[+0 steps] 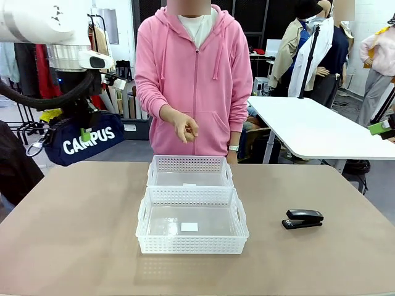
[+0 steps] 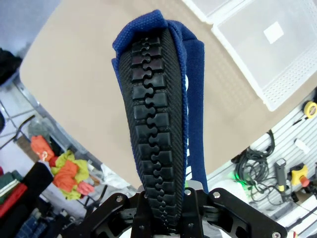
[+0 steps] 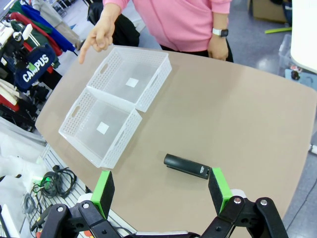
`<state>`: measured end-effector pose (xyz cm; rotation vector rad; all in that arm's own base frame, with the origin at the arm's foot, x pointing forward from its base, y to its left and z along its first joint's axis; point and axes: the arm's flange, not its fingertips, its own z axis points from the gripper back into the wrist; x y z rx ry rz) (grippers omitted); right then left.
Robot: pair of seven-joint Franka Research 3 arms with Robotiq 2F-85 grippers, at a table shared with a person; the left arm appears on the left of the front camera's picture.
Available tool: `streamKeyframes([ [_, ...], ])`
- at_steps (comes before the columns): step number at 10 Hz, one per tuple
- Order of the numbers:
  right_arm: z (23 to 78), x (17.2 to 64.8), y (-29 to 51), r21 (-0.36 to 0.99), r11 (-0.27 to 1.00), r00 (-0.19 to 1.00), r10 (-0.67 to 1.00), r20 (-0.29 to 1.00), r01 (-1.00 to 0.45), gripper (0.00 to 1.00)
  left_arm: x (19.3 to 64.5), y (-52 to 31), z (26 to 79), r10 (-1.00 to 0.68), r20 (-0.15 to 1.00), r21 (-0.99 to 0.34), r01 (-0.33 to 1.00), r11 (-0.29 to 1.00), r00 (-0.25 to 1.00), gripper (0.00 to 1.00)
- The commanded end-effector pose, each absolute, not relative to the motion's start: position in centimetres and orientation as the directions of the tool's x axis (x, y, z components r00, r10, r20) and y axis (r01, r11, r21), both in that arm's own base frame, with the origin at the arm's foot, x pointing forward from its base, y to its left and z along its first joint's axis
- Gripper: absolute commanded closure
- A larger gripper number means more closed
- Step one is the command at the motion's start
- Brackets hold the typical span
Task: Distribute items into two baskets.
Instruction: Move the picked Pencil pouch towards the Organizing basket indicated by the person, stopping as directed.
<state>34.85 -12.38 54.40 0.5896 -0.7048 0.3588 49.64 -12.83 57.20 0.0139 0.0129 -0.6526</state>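
My left gripper [image 1: 86, 133] is shut on the navy "CAMPUS" pouch [image 1: 86, 145], which hangs in the air above the table's far left corner. In the left wrist view the pouch [image 2: 158, 99] rises between my fingers, zip side facing the camera. Two white lattice baskets stand mid-table, the smaller one [image 1: 189, 163] behind the larger one [image 1: 191, 245]. The black stapler [image 1: 302, 219] lies on the table to their right. My right gripper [image 3: 161, 186] is open and empty, high up to the right of the stapler [image 3: 185, 166]; its green tip [image 1: 382, 128] shows at the right edge.
A person in a pink hoodie stands at the far side, one hand [image 1: 185, 128] pointing down over the smaller basket [image 3: 148, 94]. The larger basket [image 3: 121, 144] is in front of it. A white table [image 1: 315, 126] stands behind on the right.
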Motion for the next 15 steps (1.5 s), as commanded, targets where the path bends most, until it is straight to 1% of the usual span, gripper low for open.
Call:
streamKeyframes([
  [1, 54.5, 34.9, -12.3, 0.39, 0.765, 0.696, 0.104, 0.71, -0.512, 0.0, 51.5, -13.2, 57.4, -0.674, -0.052, 0.006, 0.675, 0.738, 0.737, 1.0],
  [3, 54.5, 34.9, -12.3, 0.39, 0.765, 0.696, 0.104, 0.71, -0.512, 0.0, 53.1, -13.4, 56.2, -0.731, -0.053, 0.008, 0.733, 0.68, 0.68, 1.0],
  [4, 54.5, 34.9, -12.3, 0.39, 0.765, 0.696, 0.104, 0.71, -0.512, 0.0, 54.1, -13.4, 55.7, -0.752, -0.053, 0.03, 0.754, 0.657, 0.657, 1.0],
  [7, 54.5, 34.9, -12.3, 0.39, 0.765, 0.696, 0.104, 0.71, -0.512, 0.0, 56.7, -14.8, 54.4, -0.805, -0.063, 0.024, 0.807, 0.59, 0.59, 1.0],
  [10, 54.5, 34.9, -12.3, 0.39, 0.765, 0.696, 0.104, 0.71, -0.512, 0.0, 57.4, -16.8, 52.8, -0.845, -0.073, -0.007, 0.847, 0.531, 0.529, 1.0],
  [12, 54.5, 34.9, -12.3, 0.39, 0.765, 0.696, 0.104, 0.71, -0.512, 0.0, 58.1, -17.9, 51.1, -0.856, -0.079, -0.029, 0.857, 0.514, 0.51, 1.0],
  [15, 54.5, 34.9, -12.3, 0.39, 0.765, 0.696, 0.104, 0.71, -0.512, 0.0, 58.2, -19.0, 49.6, -0.877, -0.013, -0.069, 0.874, 0.48, 0.48, 1.0],
])
